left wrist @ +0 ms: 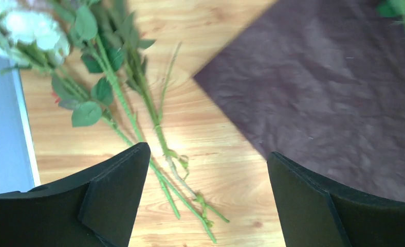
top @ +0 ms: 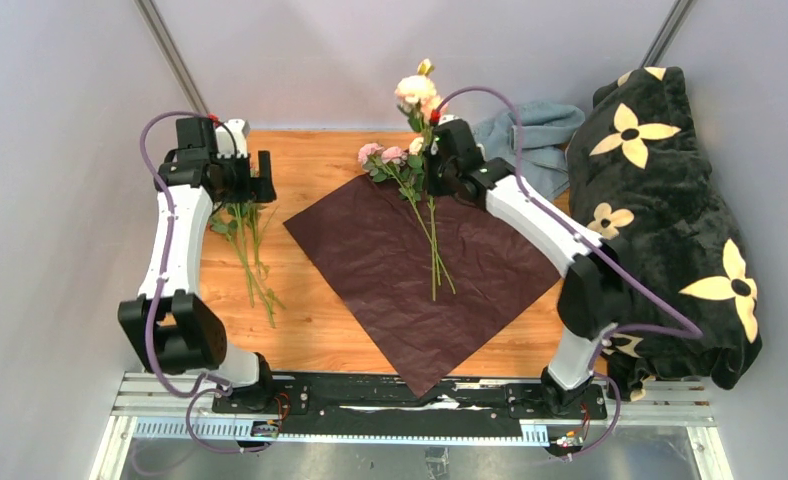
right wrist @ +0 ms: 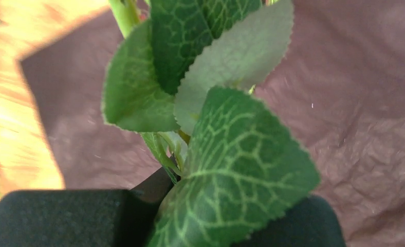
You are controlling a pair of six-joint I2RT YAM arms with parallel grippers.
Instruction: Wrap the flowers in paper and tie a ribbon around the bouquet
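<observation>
Left fingers (left wrist: 113,200) wide above flowers (left wrist: 139,103) | right fingers (right wrist: 61,218) pinching flower stem (right wrist: 231,175) over paper (right wrist: 370,128)

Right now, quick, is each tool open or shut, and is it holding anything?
Left tool: open, holding nothing.
Right tool: shut on flowers.

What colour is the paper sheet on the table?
Dark burgundy, crinkled all over; the paper shows best in the top external view.
</observation>
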